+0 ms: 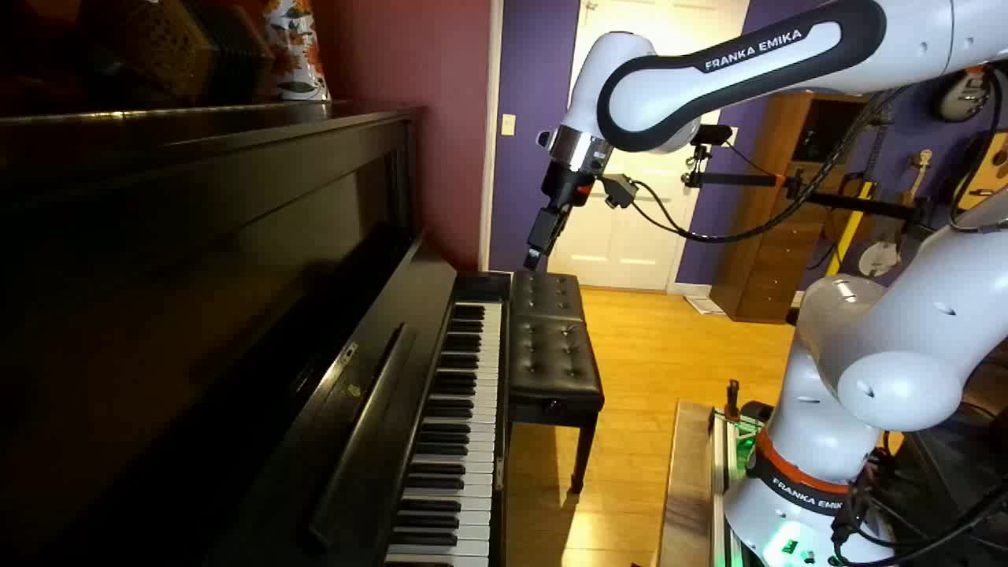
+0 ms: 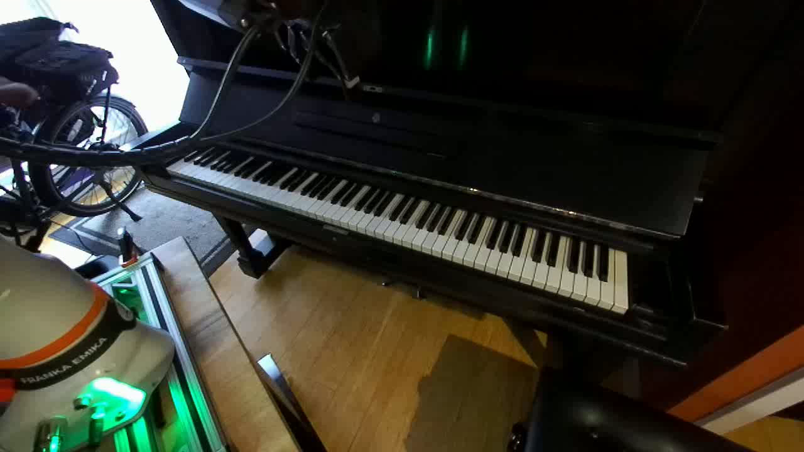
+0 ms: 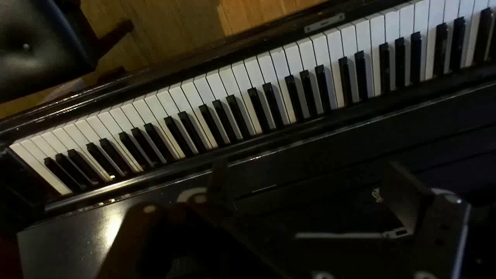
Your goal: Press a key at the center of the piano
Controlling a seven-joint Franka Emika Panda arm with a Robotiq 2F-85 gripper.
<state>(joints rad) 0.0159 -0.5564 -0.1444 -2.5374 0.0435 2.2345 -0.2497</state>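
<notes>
The glossy dark piano (image 1: 315,260) stands with its row of white and black keys showing in both exterior views, also here on the fallboard (image 2: 553,163). The keys run diagonally across the wrist view (image 3: 267,77). My gripper (image 1: 533,260) hangs tilted downward, above the level of the keys and apart from them. In the wrist view the two fingers of the gripper (image 3: 310,178) are wide apart with nothing between them, over the dark fallboard. The fingertips are dim against the dark wood. In an exterior view the arm's cables show at the top, and the fingertips cannot be made out.
A black tufted bench (image 1: 551,354) stands along the keyboard; it also shows in the wrist view (image 3: 38,42). A patterned vase (image 1: 295,51) stands on the piano top. A wooden table edge (image 2: 220,339) is by the robot base. A bicycle (image 2: 81,138) stands beyond the piano's end.
</notes>
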